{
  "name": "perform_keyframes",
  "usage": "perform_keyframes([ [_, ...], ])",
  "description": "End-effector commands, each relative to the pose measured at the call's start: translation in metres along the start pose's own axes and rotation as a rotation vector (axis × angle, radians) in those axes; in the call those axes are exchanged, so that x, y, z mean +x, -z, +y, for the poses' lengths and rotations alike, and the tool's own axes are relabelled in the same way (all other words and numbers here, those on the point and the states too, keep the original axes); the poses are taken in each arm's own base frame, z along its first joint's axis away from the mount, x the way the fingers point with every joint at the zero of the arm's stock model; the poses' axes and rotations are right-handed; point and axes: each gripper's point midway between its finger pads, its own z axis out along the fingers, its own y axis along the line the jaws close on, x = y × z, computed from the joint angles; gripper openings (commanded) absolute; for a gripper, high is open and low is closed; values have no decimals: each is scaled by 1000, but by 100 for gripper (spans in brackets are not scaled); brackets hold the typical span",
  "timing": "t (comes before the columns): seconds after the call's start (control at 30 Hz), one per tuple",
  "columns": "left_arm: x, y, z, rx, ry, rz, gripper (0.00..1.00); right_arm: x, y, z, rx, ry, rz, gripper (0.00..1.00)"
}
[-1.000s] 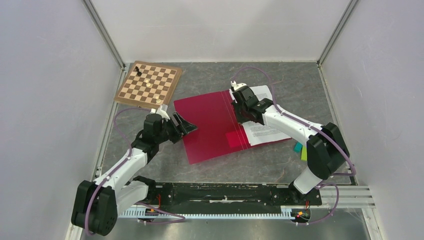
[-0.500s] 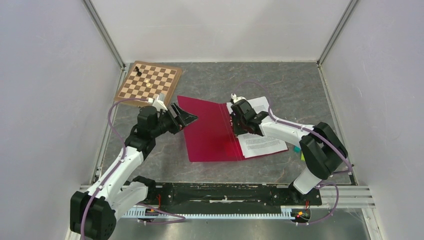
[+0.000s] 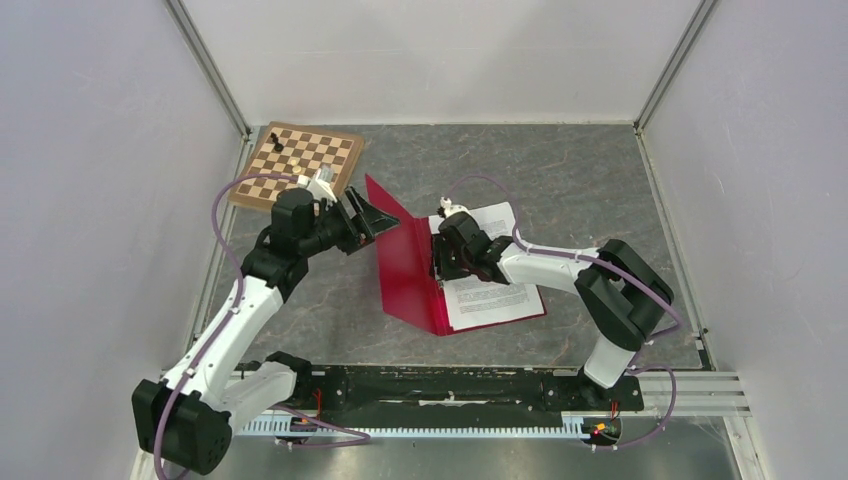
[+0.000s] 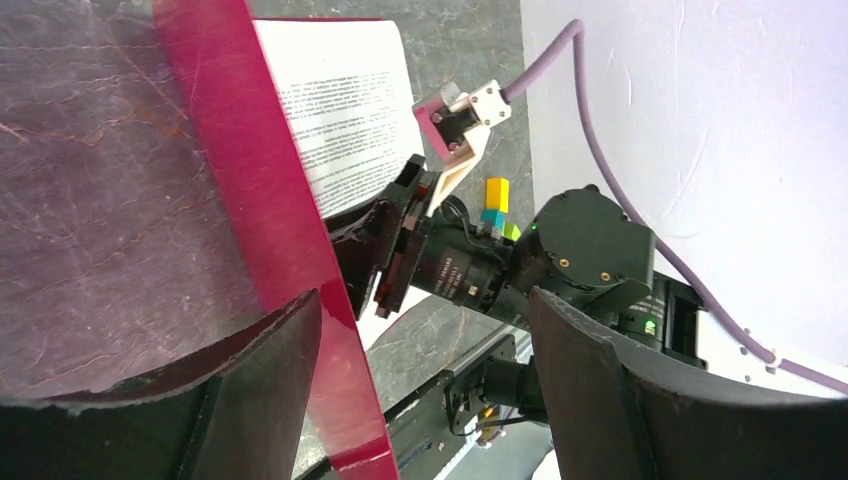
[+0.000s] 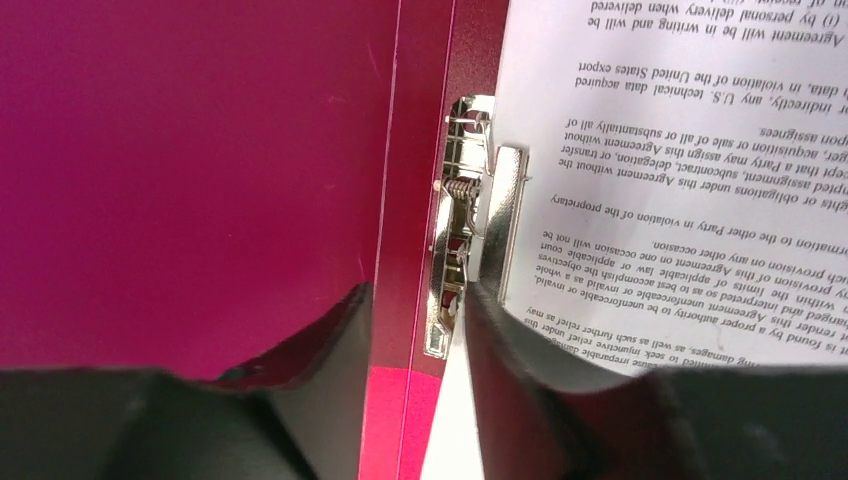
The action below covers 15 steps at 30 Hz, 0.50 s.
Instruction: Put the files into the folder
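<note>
Folder (image 3: 403,262) cover stands tilted between left pincer (image 3: 382,222) and right pincer (image 3: 437,268).

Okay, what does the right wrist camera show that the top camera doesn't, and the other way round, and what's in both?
Only the right wrist view shows the shiny metal clip mechanism with its spring, overlapping the edge of the white printed paper sheets. Only the top view shows the brown-and-white chessboard and the left gripper, open at the raised cover of the flat crimson folder. Both show that folder and those sheets.
</note>
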Motion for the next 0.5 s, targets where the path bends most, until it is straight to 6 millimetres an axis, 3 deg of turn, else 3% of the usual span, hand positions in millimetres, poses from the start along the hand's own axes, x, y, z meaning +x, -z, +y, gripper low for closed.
perform_keyframes([
  [0.0, -1, 0, -17, 14, -70, 26, 82, -34, 12, 19, -61, -17, -98, 47],
  [0.2, 6, -15, -35, 32, -108, 59, 82, -61, 44, 8, -20, 2, -181, 61],
  [0.37, 9, -30, -68, 78, -165, 76, 82, -90, 89, -37, 76, -21, -289, 71],
  [0.47, 14, -46, -86, 109, -197, 98, 82, -106, 128, -66, 152, -40, -376, 75],
])
